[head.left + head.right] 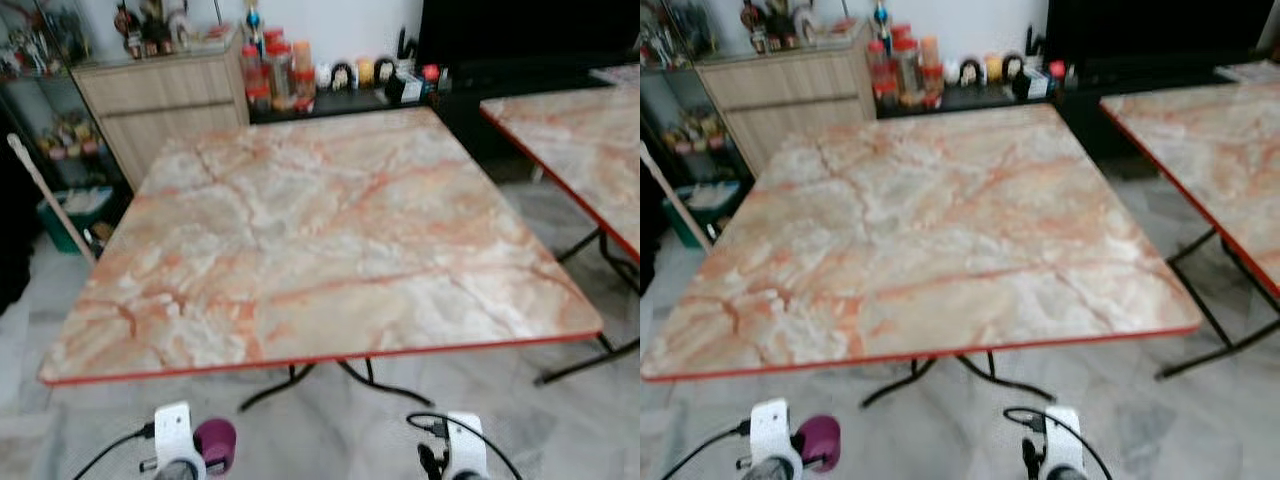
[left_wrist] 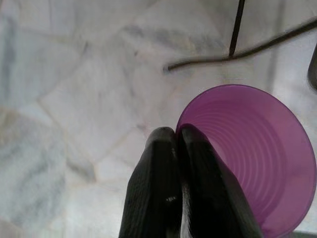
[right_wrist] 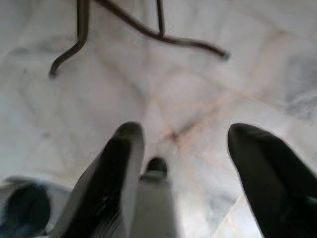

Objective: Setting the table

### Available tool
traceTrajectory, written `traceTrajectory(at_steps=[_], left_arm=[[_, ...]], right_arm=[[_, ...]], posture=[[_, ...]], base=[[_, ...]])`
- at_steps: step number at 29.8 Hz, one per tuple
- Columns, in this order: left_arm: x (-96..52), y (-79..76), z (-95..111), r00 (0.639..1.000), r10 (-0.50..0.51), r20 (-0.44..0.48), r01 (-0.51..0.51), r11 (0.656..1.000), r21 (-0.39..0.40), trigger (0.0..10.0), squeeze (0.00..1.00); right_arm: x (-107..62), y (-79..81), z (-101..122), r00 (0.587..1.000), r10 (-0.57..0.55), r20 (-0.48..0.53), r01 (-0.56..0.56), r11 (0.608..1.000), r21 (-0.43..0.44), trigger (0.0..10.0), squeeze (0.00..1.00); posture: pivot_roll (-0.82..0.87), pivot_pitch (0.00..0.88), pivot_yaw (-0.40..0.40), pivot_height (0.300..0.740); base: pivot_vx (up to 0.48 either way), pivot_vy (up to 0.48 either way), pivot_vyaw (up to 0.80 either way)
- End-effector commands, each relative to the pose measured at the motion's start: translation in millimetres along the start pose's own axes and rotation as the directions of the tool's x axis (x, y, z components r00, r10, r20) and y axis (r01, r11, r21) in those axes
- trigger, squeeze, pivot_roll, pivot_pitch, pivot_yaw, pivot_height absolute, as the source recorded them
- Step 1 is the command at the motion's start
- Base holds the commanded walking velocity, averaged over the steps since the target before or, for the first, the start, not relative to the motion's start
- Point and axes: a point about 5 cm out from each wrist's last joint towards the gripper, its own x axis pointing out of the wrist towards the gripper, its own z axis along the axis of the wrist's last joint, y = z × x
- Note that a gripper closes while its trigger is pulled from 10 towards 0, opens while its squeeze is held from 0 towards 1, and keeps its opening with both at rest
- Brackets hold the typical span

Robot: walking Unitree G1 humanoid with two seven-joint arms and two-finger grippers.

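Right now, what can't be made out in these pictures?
- Purple cup: its base is hidden behind the left claw's fingers in the left wrist view; the claw also hides part of the rim.
- Jars on the sideboard: too small and blurred for contents.
- Right claw: blurred.

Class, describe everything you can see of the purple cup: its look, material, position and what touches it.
The purple cup looks like thin, translucent plastic, with fine ridges ringing its inside wall. It appears empty. The left claw is shut on its rim, one black finger outside the wall and the other inside. In the head views the cup hangs low beside the left arm, over the pale marble floor, in front of the marble-patterned table's red near edge, not yet on it.
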Motion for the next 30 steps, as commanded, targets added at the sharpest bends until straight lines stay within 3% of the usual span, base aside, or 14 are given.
traceTrajectory(at_steps=[1, 24, 30], left_arm=[[0.7, 0.4, 1.4, 1.0, 0.011, -0.003, -0.011, 1.0, -0.017, 10.0, 0.0], [0.5, -0.6, 1.4, 1.0, 0.017, 0.004, -0.016, 0.998, -0.056, 10.0, 0.0], [1.0, -0.8, 3.3, 1.0, 0.015, 0.009, -0.014, 0.998, -0.059, 10.0, 0.0]], right_arm=[[0.2, -1.7, 1.9, 1.0, -0.004, 0.005, 0.004, 1.0, 0.002, 10.0, 0.0], [-0.2, -5.3, 4.0, 1.0, -0.023, 0.02, 0.023, 1.0, 0.004, 10.0, 0.0], [-0.2, -6.7, 4.4, 0.999, -0.045, 0.023, 0.045, 0.999, 0.004, 10.0, 0.0]], posture=[[-0.03, 0.0, 0.048, 0.709], [-0.03, 0.0, 0.046, 0.709], [-0.02, 0.0, 0.048, 0.709]], base=[[0.0, -0.446, 0.0], [0.0, -0.441, 0.0], [0.0, -0.428, 0.62]])
